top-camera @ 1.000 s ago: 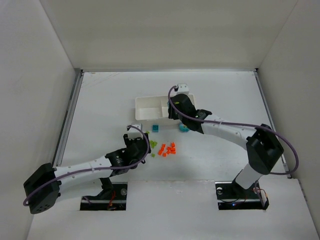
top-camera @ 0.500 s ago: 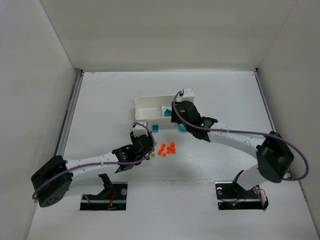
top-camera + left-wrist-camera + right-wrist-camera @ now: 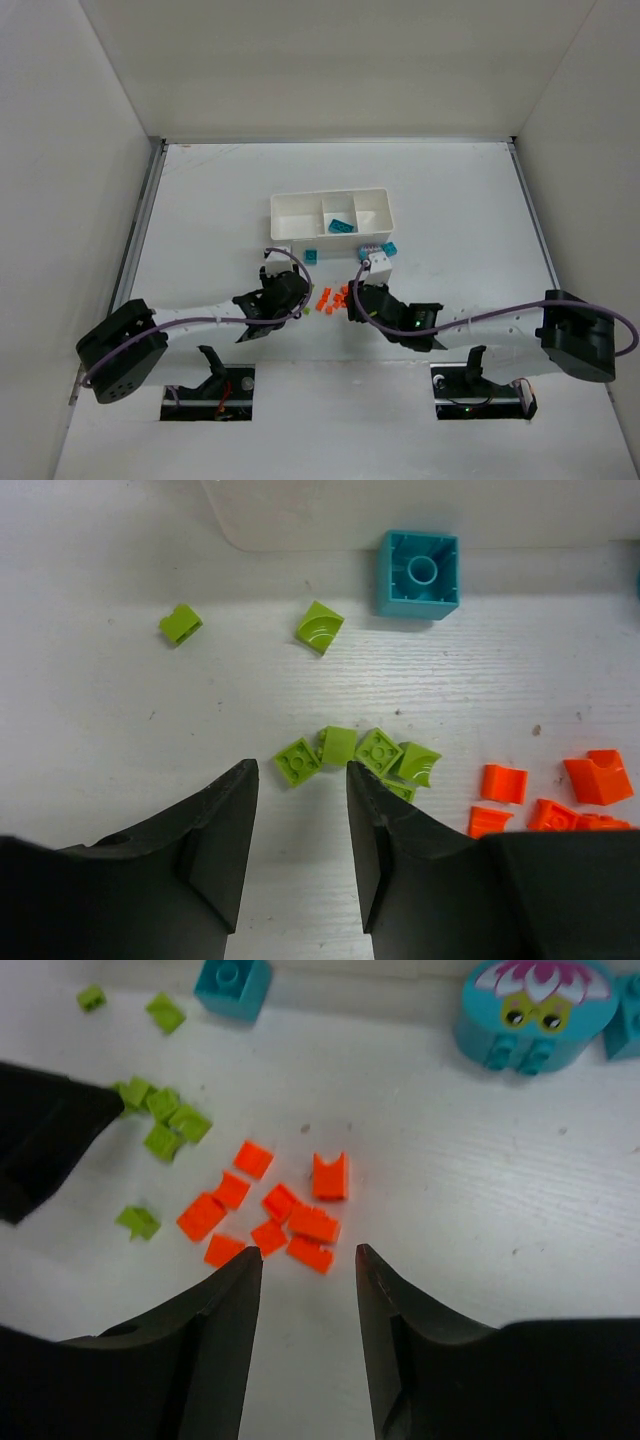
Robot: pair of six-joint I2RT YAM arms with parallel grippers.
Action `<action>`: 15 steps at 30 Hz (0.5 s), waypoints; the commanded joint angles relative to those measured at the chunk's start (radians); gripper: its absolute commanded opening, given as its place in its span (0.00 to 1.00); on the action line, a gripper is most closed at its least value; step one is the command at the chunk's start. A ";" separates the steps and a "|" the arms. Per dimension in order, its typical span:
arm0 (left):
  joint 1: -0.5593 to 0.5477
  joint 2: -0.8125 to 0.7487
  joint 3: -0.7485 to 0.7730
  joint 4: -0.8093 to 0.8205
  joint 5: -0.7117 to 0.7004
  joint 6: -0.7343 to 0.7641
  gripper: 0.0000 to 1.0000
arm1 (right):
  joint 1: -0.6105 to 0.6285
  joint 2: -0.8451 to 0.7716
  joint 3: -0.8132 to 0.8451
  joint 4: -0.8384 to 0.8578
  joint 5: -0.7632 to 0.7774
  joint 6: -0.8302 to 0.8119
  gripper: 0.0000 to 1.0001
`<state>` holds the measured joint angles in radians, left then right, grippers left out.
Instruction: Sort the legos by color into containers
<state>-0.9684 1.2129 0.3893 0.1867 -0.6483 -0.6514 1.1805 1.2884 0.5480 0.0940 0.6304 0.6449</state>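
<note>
The white tray (image 3: 276, 214) stands at mid table, with teal legos (image 3: 342, 226) in its middle compartment. Lime green legos (image 3: 365, 752) lie clustered just ahead of my left gripper (image 3: 300, 768), which is open and empty, low over the table, with one green brick (image 3: 297, 761) at its tips. Two more green bricks (image 3: 181, 623) lie apart near the tray. Orange-red legos (image 3: 285, 1210) lie in a cluster just ahead of my right gripper (image 3: 308, 1255), which is open and empty. In the top view the left gripper (image 3: 298, 303) and the right gripper (image 3: 350, 305) flank the pile.
A teal square brick (image 3: 419, 573) lies by the tray's near wall. A round teal piece with a face and flower (image 3: 535, 1005) lies right of it. The left finger (image 3: 45, 1130) shows in the right wrist view, close to the green cluster (image 3: 160, 1120).
My right arm has swung back from over the tray down to the orange cluster, leaving teal legos visible in the middle compartment. My left gripper has lowered to the green cluster.
</note>
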 commanded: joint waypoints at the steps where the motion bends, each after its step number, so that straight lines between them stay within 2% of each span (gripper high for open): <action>1: 0.015 0.023 0.000 0.026 -0.002 -0.030 0.36 | 0.063 0.011 -0.013 0.062 0.084 0.114 0.49; 15: 0.095 0.149 0.029 0.076 0.061 -0.021 0.33 | 0.175 0.077 0.020 0.064 0.130 0.144 0.45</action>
<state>-0.8845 1.3472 0.4042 0.2668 -0.6113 -0.6655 1.3399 1.3640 0.5362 0.1081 0.7136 0.7647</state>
